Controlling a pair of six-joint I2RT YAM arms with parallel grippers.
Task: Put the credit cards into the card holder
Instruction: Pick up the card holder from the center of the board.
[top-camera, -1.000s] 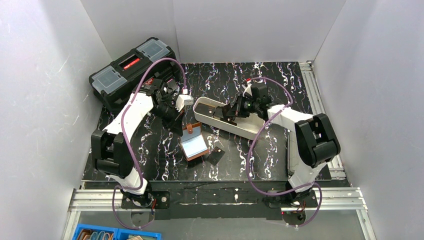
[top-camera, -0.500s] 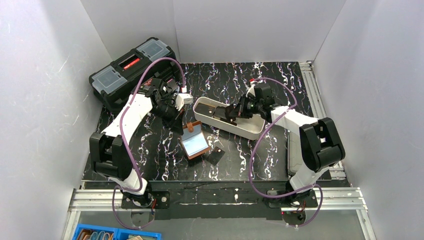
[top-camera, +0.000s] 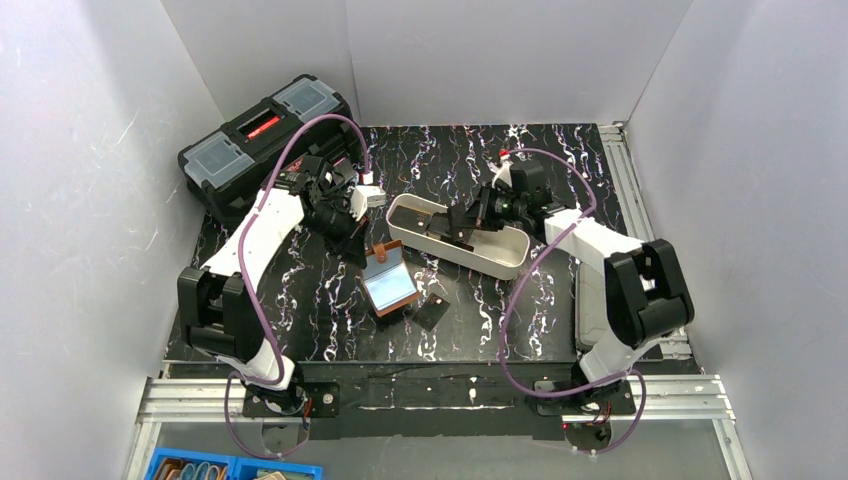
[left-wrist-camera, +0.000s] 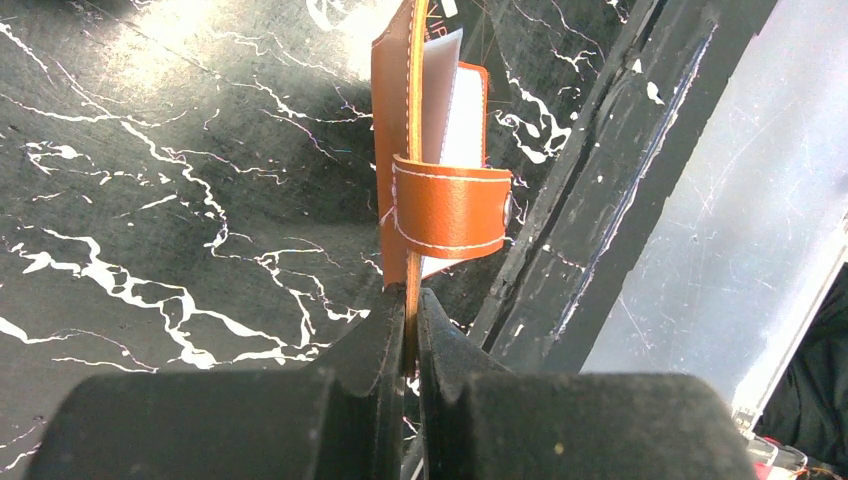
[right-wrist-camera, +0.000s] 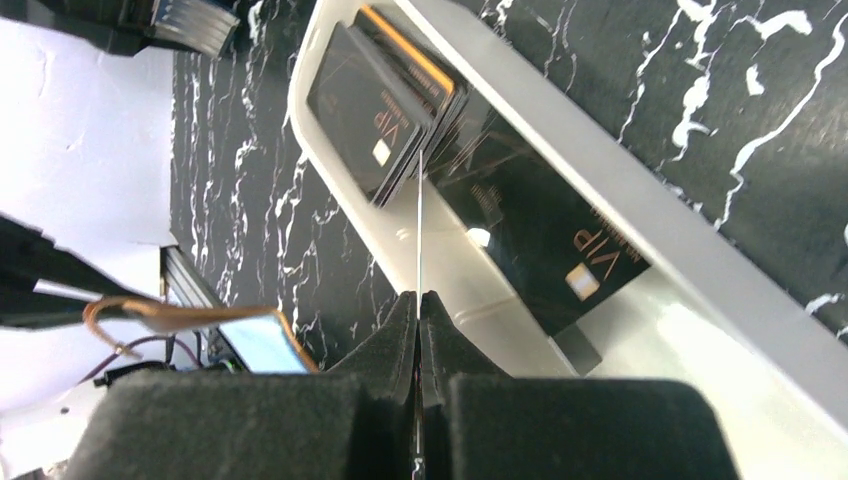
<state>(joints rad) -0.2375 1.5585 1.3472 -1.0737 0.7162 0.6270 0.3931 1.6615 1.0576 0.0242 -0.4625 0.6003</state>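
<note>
My wrist views show what the overhead hides: my left tool (left-wrist-camera: 412, 318) clenched on the card holder's (left-wrist-camera: 440, 200) leather edge, my right tool (right-wrist-camera: 419, 308) pinching one card (right-wrist-camera: 419, 220) edge-on above the credit cards (right-wrist-camera: 385, 100) stacked in the white tray (right-wrist-camera: 600, 165), over a black marbled worktop (top-camera: 300, 300) between grey walls (top-camera: 450, 60).

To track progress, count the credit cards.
5 or more credit cards: one edge-on in the right gripper, one flat in the white tray, a stack hiding some at its end, one on the table beside the card holder.
</note>
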